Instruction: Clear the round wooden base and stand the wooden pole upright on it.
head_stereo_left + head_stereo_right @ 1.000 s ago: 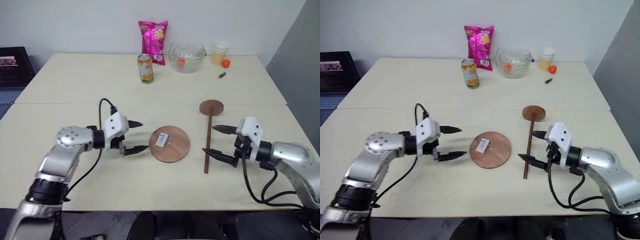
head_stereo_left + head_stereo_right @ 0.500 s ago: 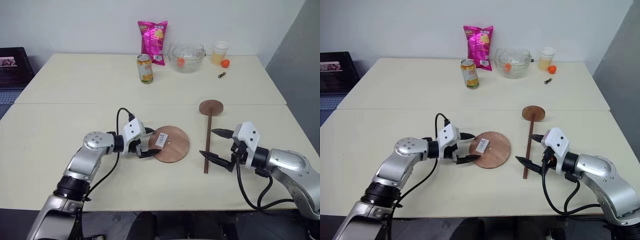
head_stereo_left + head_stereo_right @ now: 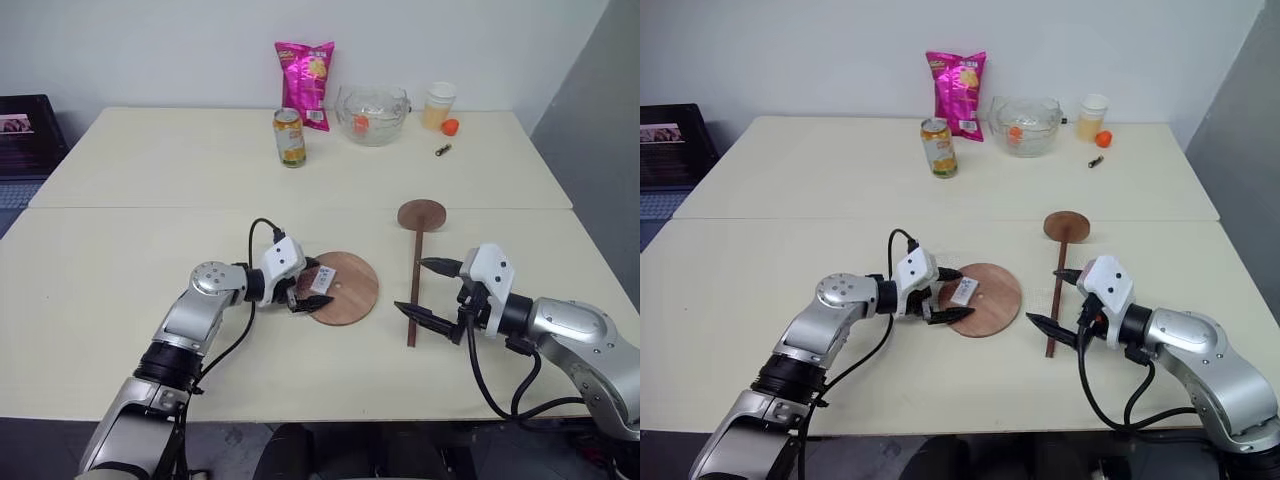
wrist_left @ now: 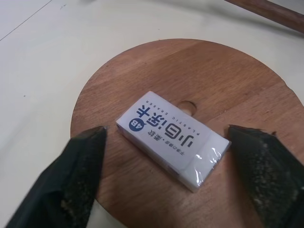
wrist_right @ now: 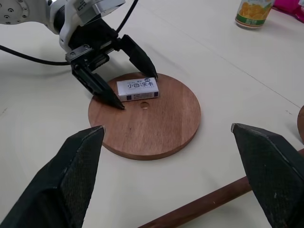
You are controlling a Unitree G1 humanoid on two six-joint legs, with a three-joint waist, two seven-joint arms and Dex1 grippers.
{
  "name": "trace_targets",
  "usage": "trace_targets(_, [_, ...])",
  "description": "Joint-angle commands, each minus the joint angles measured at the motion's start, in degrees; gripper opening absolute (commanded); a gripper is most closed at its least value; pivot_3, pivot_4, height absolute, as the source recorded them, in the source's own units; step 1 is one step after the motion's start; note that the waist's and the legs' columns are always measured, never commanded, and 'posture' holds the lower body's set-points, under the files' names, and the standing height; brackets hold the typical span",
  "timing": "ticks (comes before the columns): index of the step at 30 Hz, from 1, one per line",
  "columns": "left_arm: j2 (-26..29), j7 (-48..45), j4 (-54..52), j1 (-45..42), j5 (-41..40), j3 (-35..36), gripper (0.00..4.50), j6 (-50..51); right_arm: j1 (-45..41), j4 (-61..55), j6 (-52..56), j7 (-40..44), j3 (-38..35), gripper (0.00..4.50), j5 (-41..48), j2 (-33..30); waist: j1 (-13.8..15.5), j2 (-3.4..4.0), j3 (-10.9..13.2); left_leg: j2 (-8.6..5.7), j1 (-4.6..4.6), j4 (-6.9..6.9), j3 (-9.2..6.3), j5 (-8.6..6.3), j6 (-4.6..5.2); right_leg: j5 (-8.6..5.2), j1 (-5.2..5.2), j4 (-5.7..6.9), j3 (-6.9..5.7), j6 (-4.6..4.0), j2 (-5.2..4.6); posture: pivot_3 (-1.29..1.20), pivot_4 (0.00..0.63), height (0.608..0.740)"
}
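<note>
The desk (image 3: 120, 250) is seen carrying the round wooden base (image 3: 350, 295) near its middle; the wooden pole (image 3: 414, 290) is laid flat just right of it, its small disc at the far end; a white eraser (image 4: 173, 139) is seen lying on the base, bracketed untouched by the left gripper (image 5: 128, 83), jaws wide; the right gripper (image 3: 428, 290) is held beside the pole, jaws wide.

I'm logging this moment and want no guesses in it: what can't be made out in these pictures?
- Head views: print on the eraser too small; left gripper partly covers it.
- Left wrist view: round wooden base cut by the lower edge; fingers hide its near rim.
- Right wrist view: wooden pole cut off; its disc end only a sliver.
</note>
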Motion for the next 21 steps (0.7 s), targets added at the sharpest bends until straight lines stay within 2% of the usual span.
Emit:
trace_targets(1, [-0.23,-0.90,-0.09,-0.58,1.05,-1.18,3.24,-0.96,-1.10,-2.25,0.07,-0.21,-0.80,4.50,0.72,-0.23,-0.01,0.00,0.00,0.00,0.00,0.00,0.00,0.00,0.00,0.00,0.00,0.00,0.00,0.00,0.00,0.00,0.150,0.740])
trace_targets(4, [-0.76,-0.85,-0.44,-0.29,0.90,-1.02,2.71,-1.19,-1.20,-2.40,0.25,-0.17,-0.87,4.50,0.77,-0.32,-0.01,0.00,-0.01,0.00,0.00,0.00,-0.01,0.00,0.00,0.00,0.00,0.00,-0.01,0.00,0.00,0.00,0.150,0.740])
trace_targets(6, [-0.61,-1.17,-1.10,0.19,0.72,-0.80,2.51,-1.25,-1.14,-2.73,0.20,0.50,-1.27,4.50,1.28,-0.67,0.00,0.00,-0.01,0.00,0.00,0.00,0.00,0.00,0.00,0.00,0.00,0.00,0.00,0.00,0.00,0.00,0.150,0.740])
trace_targets(13, [1.40,-1.03,-5.07,1.58,-1.52,2.87,2.18,-0.68,-1.88,-2.83,-0.51,5.60,-2.79,4.50,4.60,-3.16,-0.05,0.00,-0.01,0.01,0.00,0.01,-0.01,0.00,0.00,0.00,0.00,0.00,0.00,0.00,0.00,0.00,0.150,0.740])
trace_targets(17, [4.46,1.82,-10.34,4.11,-5.53,10.18,2.11,4.12,-4.12,-1.71,-1.21,9.66,-1.98,4.50,5.60,-5.27,-0.17,0.00,0.00,0.02,-0.01,0.01,-0.01,0.00,0.00,0.00,-0.02,0.01,0.00,-0.01,0.01,0.00,0.150,0.740])
trace_targets(21, [7.41,9.26,-10.14,7.57,-6.38,19.78,2.05,6.22,-7.73,0.43,-0.94,12.70,-0.40,4.50,7.07,-5.35,-0.34,0.00,0.00,0.05,0.04,-0.01,-0.03,0.00,0.01,0.00,-0.01,0.01,0.00,-0.01,0.02,0.00,0.150,0.740])
